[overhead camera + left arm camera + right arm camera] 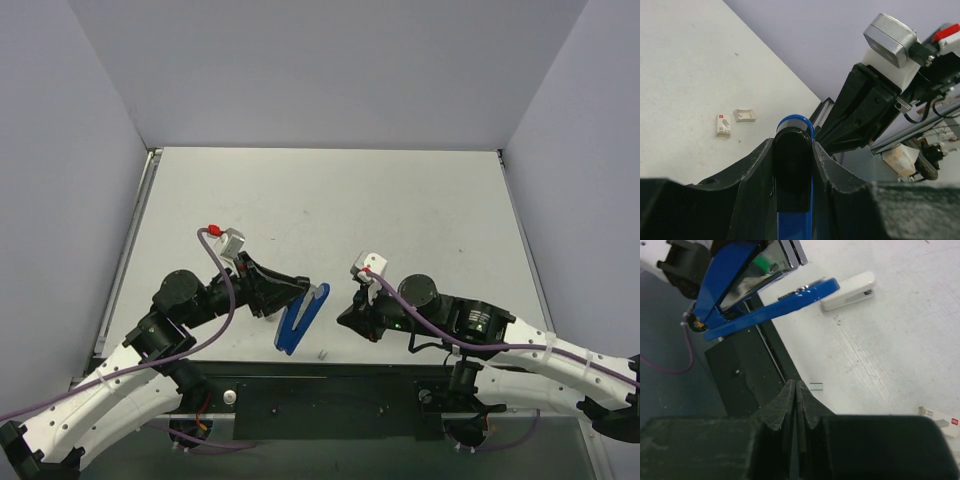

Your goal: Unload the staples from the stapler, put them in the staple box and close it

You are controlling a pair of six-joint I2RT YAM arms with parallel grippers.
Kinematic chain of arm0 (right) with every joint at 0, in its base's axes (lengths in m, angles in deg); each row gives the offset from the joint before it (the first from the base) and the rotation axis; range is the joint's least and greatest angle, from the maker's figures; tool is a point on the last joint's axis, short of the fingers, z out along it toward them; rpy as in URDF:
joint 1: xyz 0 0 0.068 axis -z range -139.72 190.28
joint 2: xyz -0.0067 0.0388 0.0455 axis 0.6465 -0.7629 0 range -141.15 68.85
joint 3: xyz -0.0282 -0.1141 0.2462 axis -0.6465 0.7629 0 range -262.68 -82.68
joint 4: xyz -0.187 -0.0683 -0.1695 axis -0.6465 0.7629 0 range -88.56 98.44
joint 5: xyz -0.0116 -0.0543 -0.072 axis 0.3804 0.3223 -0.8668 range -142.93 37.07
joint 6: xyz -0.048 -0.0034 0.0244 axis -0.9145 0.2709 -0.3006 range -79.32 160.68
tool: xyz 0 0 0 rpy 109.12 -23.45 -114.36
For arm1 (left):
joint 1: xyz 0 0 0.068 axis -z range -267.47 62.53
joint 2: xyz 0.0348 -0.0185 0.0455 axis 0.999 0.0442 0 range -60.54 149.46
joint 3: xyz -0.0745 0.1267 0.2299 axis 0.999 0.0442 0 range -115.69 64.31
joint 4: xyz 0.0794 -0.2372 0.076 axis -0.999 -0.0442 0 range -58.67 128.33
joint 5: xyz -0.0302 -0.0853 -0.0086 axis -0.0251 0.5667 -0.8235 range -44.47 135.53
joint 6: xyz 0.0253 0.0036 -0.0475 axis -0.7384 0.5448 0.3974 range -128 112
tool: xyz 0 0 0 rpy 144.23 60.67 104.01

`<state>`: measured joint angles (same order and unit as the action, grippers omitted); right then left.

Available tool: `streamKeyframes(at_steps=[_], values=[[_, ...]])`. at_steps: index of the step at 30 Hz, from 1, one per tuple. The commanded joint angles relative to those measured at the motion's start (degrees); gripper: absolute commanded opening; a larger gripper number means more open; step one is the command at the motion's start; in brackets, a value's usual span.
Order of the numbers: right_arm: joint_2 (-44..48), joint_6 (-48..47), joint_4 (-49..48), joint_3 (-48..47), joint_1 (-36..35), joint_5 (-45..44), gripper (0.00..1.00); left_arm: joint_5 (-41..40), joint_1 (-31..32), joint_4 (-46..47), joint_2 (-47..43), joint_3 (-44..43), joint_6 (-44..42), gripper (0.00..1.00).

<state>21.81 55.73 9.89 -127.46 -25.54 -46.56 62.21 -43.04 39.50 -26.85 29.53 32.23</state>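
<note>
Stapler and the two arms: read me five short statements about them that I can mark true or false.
1. The left fingers grip the blue stapler. True.
2. The right fingers are spread wide. False: they are shut and hold nothing.
3. The stapler is hinged open, its blue halves spread apart. True.
4. The right fingers touch the stapler. False: they are beside it, with a gap between.
5. A small silvery piece lies on the table close to its near edge. True.
</note>
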Motion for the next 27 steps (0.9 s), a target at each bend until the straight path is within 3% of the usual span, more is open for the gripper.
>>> streamKeyframes(at_steps=[1,6,18,27], values=[[1.3,-4.9,3.2,-3.5,0.8,14.2,0.0,10.0,0.0,9.8,-0.4,-4.5,-1.7,0.0],[0.9,-7.5,3.1,-4.6,0.8,23.2,0.0,15.1,0.0,13.0,-0.6,-2.7,-1.8,0.0],[-3.0,-11.5,0.8,-9.1,0.9,27.3,0.0,20.1,0.1,18.3,0.4,-1.2,-0.1,0.0],[-11.4,-16.3,1.0,-17.3,1.6,32.1,0.0,24.6,0.9,20.0,2.6,-0.6,-0.2,0.0]])
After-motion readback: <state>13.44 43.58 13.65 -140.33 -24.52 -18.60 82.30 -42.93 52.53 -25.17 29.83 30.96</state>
